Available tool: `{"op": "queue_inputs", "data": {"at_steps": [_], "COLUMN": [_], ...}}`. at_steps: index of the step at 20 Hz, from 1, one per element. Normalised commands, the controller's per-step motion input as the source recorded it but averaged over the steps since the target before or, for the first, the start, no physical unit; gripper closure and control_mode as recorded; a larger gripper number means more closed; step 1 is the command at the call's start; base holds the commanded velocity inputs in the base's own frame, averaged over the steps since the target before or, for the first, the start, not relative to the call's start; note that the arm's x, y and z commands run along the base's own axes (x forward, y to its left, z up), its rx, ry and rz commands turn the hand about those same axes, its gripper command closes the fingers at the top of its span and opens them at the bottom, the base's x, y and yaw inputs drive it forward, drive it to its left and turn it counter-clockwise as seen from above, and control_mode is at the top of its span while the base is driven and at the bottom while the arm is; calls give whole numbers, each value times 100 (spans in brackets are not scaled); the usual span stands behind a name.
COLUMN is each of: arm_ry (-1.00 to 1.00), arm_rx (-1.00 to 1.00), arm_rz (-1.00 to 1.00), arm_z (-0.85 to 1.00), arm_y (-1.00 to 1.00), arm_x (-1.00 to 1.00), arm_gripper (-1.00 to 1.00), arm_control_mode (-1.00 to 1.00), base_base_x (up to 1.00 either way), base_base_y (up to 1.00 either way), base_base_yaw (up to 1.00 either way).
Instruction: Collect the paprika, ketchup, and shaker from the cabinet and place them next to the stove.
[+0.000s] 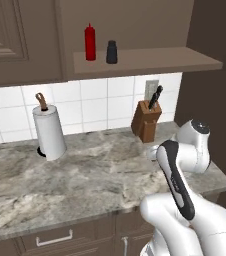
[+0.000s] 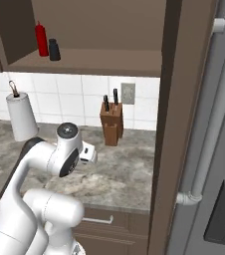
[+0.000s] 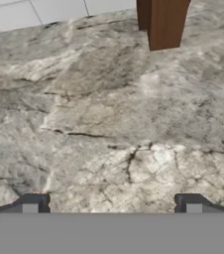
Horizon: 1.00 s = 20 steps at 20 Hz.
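Hovering low over the counter (image 3: pixel 109 124) with end effector (image 3: pixel 112 203) spread wide, holding nothing. Ketchup (image 1: pixel 90 42) and shaker (image 1: pixel 112 52) upright, just apart, on cabinet (image 1: pixel 150 61) shelf. Best raised high, approached level, avoiding knife block (image 1: pixel 147 120).

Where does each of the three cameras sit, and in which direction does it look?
Left base view: behind the arm on its left, facing the cabinet shelf with ketchup and shaker; arm at lower right.
Right base view: behind on its right, same shelf; arm at lower left.
Hand view: on the hand, looking down at the counter; open fingers at bottom.
Both base views share the knife block and paper towel roll.
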Motion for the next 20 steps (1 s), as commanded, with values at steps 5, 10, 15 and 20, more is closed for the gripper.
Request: {"op": "queue_inputs", "data": {"at_steps": [5, 10, 15, 20], "arm_ry": [-7, -47, -31, -11], "arm_rx": [-3, -13, -9, -4], "arm_rz": [-1, 0, 0, 0], "arm_z": [6, 61, 83, 99], "arm_y": [2, 11, 15, 5], "arm_x": [5, 10, 25, 13], "arm_gripper": [-100, -100, -100, -100], "arm_control_mode": [-100, -100, -100, -100], "base_base_x": [48, 0, 0, 0], "base_base_y": [16, 0, 0, 0], "base_base_yaw": [-8, 0, 0, 0]}}
